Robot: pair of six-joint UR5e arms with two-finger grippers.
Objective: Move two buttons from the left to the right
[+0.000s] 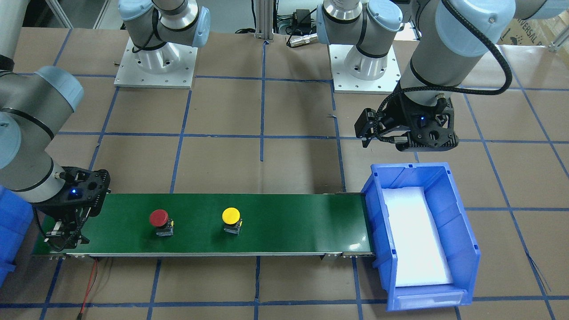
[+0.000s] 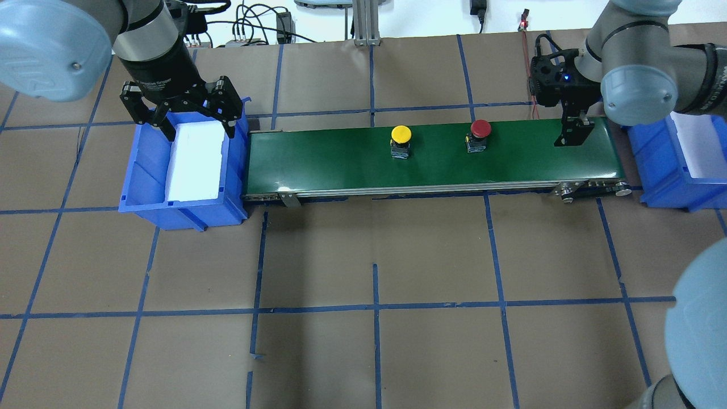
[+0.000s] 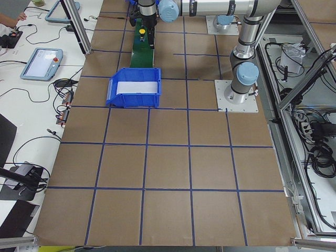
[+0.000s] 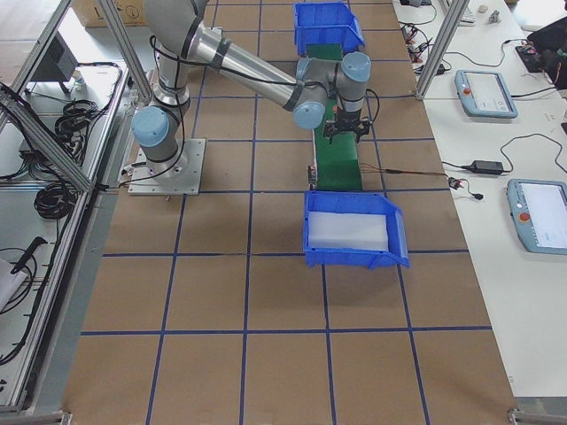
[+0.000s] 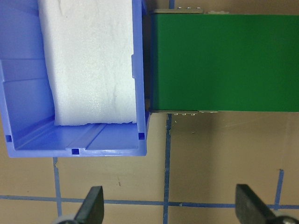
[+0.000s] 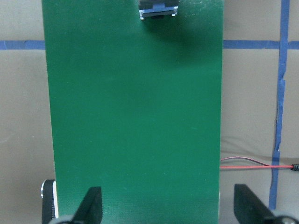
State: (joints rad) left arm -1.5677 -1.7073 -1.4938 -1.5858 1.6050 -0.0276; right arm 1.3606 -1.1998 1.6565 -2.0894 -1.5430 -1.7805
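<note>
The red button (image 2: 480,129) and the yellow button (image 2: 401,135) stand upright on the green conveyor belt (image 2: 341,165), the yellow one near its middle. They also show in the front view, red (image 1: 159,218) and yellow (image 1: 231,216). My right gripper (image 2: 573,135) hangs open and empty over the belt's right end. In its wrist view the gripper (image 6: 170,207) looks down on bare belt, with a button's grey-black body (image 6: 159,9) at the top edge. My left gripper (image 2: 196,122) is open and empty above the far end of the left blue bin (image 2: 182,213).
The left blue bin holds a white foam pad (image 5: 88,60) and butts against the belt's left end (image 5: 224,60). A second blue bin (image 2: 681,170) stands past the belt's right end. A red and black wire (image 1: 89,284) lies on the brown table there.
</note>
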